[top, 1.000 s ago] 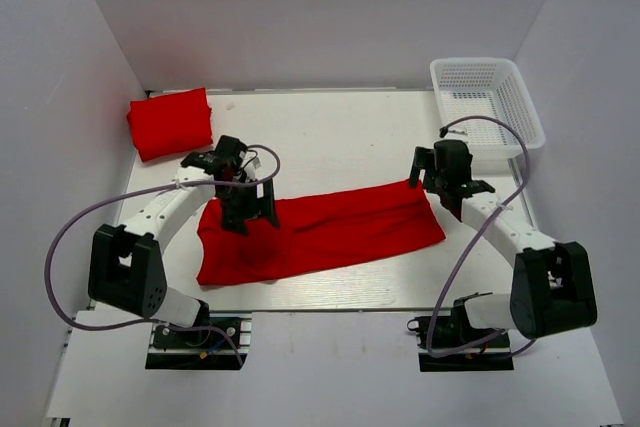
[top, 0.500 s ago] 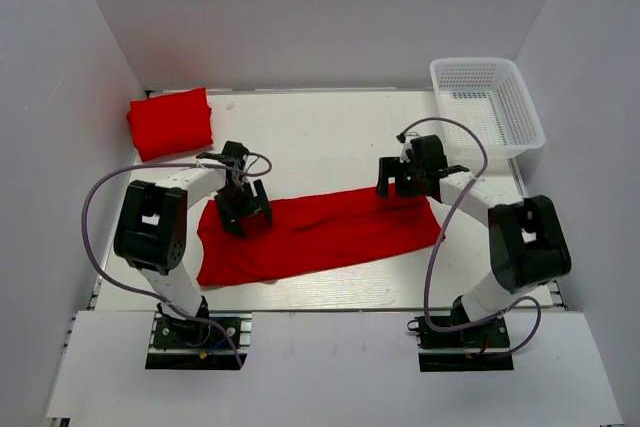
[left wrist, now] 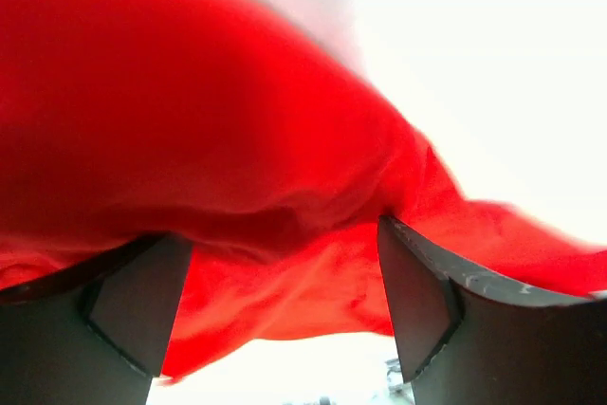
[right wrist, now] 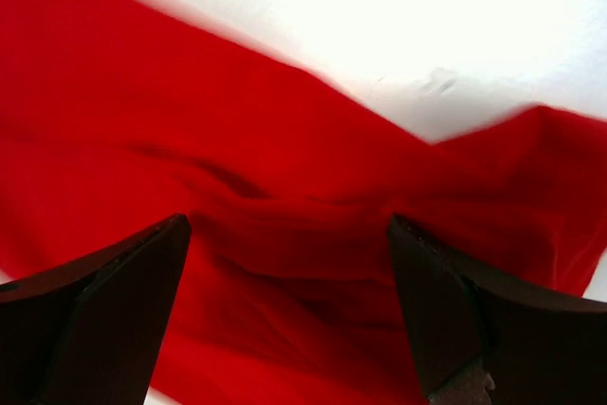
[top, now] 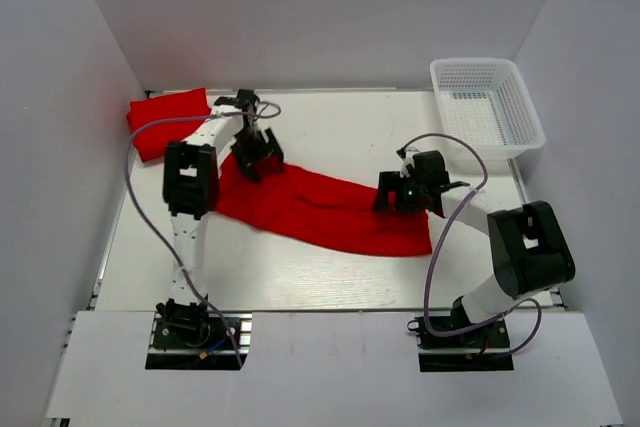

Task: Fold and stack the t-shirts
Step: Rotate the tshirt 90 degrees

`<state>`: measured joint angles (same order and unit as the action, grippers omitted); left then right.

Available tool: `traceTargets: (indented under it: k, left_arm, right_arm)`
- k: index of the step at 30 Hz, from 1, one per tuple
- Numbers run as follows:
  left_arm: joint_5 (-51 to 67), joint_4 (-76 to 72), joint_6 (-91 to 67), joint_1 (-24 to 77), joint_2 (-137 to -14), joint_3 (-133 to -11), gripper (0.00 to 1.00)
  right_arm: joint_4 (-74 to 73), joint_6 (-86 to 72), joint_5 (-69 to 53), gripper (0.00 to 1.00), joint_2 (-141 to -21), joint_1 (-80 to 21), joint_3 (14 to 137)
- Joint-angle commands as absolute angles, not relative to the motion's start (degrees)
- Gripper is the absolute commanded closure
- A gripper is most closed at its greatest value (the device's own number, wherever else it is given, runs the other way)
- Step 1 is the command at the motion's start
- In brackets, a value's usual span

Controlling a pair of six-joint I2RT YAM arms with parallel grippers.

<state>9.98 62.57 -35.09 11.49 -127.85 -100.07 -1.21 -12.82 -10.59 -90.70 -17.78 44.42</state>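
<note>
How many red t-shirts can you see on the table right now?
2. A folded t-shirt sits at the far left corner; a long t-shirt stretches across the middle. More could be hidden in the folded pile.

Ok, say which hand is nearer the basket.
Right. The right hand is over the spread shirt's end, just left of the basket; the left hand is far left, by the folded shirt.

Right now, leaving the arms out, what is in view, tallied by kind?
Red t-shirts: 2 (folded t-shirt at the far left, stretched-out t-shirt in the middle)
White lattice basket: 1
Total: 3
</note>
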Motion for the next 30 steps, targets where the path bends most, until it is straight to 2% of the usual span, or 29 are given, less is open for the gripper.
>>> traceTargets:
  k: [1,2,4,5,6,9,12,15,19,22,27,30]
  left_arm:
    - [15.1,47.1,-30.1,13.1,-147.9,-120.3,0.12]
    - [18.6,45.8,-30.1,13.7,-151.9,-131.3,0.12]
    - [30.8,41.9,-32.4,14.3,-158.9,-142.1,0.0]
    - [33.0,32.8,-34.3,14.3,-161.9,-142.2,0.0]
    - [34.1,27.4,-38.1,15.9,-161.9,-139.7,0.0]
    - [34.4,13.0,-43.8,17.1,-164.7,-139.6,0.0]
    - [33.7,5.2,-51.3,18.7,-168.7,-145.1,0.0]
    - [30.4,1.9,-54.0,19.2,-168.6,-142.9,0.0]
    - [26.8,1.8,-52.0,19.2,-165.3,-141.7,0.0]
    - [23.9,1.8,-50.6,19.2,-161.8,-141.1,0.0]
    - [23.0,2.0,-46.9,18.6,-155.6,-142.7,0.0]
    - [19.3,5.7,-39.5,18.6,-141.9,-136.3,0.0]
  right_arm:
    - [-9.0,-10.1,-22.8,0.1,-90.9,-19.9,38.6]
    - [-12.0,-8.6,-24.5,0.1,-91.1,-23.3,40.8]
    - [-20.0,-1.4,-26.7,0.1,-93.2,-26.4,45.5]
    - [-24.8,-0.3,-27.5,0.1,-93.8,-31.2,46.6]
    - [-28.9,3.6,-35.2,0.1,-94.6,-32.5,47.7]
    - [-36.8,9.0,-31.9,0.1,-96.8,-40.7,54.6]
    - [-39.9,12.8,-31.8,0.1,-98.0,-45.0,59.1]
    - [-40.5,11.2,-28.7,0.1,-95.7,-46.1,60.6]
    - [-32.6,8.8,-34.6,0.1,-89.8,-46.1,61.4]
    - [-30.0,6.6,-30.7,0.1,-87.2,-45.6,64.9]
    - [-26.5,-3.7,-10.0,0.1,-86.3,-44.6,70.2]
    - [-25.1,-10.7,-1.1,0.1,-87.3,-43.7,72.2]
